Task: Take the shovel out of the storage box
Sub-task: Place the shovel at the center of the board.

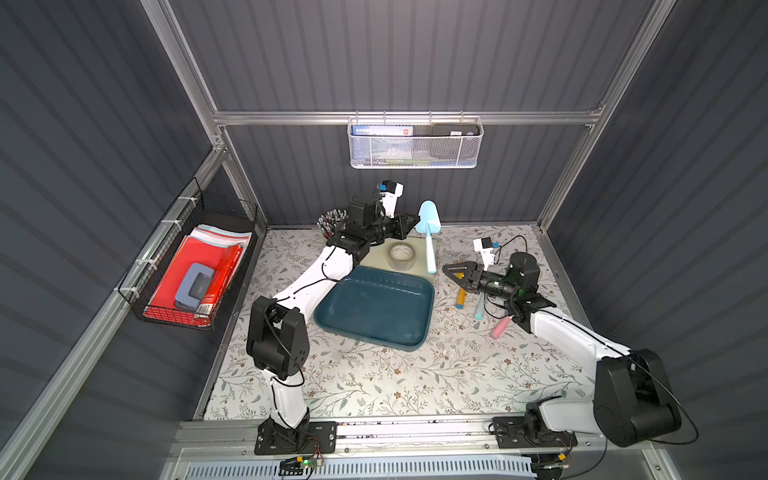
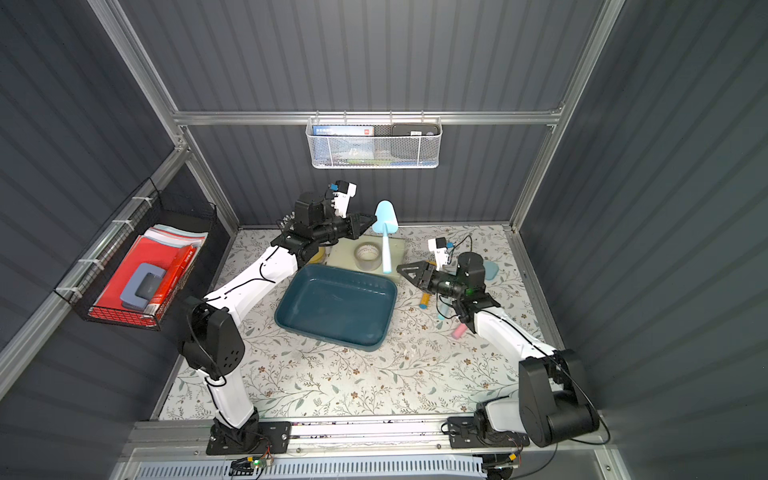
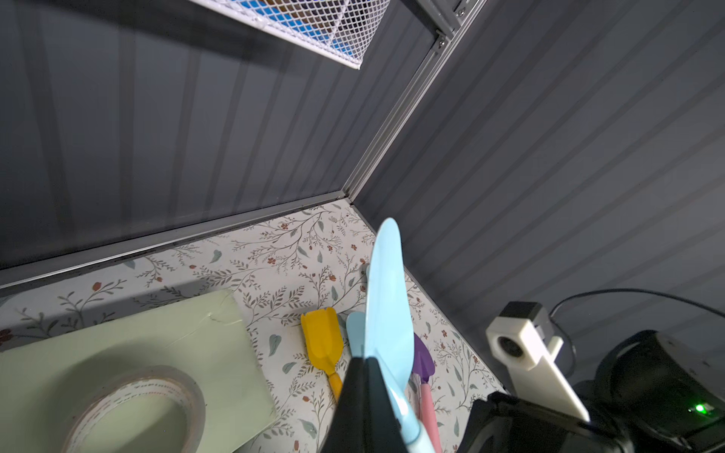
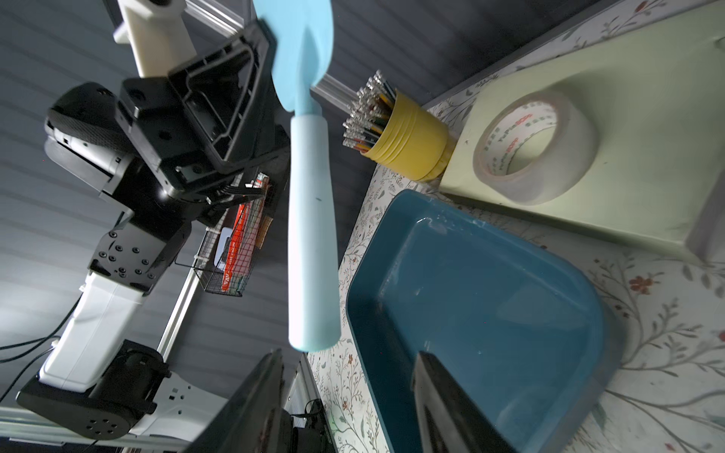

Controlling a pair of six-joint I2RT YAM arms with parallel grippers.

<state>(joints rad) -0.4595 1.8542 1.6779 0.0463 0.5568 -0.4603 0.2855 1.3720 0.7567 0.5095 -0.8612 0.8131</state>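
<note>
Removal appears largely complete: the shovel [image 1: 430,249] hangs clear of the empty storage box [image 1: 374,311], above the far table just beyond its far rim, clamped near the blade by the left gripper [image 1: 415,221]; the right gripper [image 1: 451,275] stands parted and empty by the handle end; set-down not yet done

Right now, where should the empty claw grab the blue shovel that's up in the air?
Grab the shovel by its long round handle, which hangs free below the blade. The left gripper pinches the blade end, so the open right gripper should probably come sideways from its own side, jaws straddling the handle.
</note>
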